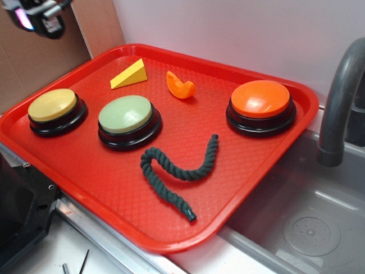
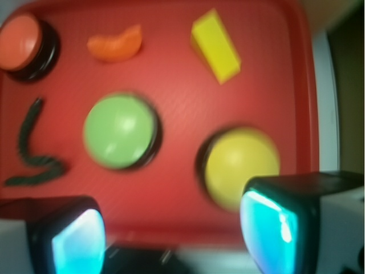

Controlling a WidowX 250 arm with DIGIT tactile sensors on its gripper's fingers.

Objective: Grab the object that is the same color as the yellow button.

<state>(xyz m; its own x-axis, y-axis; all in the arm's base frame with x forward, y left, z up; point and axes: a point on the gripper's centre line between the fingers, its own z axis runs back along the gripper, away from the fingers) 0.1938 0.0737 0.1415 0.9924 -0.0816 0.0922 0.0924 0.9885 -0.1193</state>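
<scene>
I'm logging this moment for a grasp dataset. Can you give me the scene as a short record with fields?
target: yellow wedge, at the tray's far side, untouched
match: yellow button
other buttons: green button, orange button
clutter: orange piece, dark rope
surface: red tray
claw: claw open, above the tray, holding nothing

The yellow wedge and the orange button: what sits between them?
In the exterior view, a curved orange piece lies between the yellow wedge and the orange button.
</scene>
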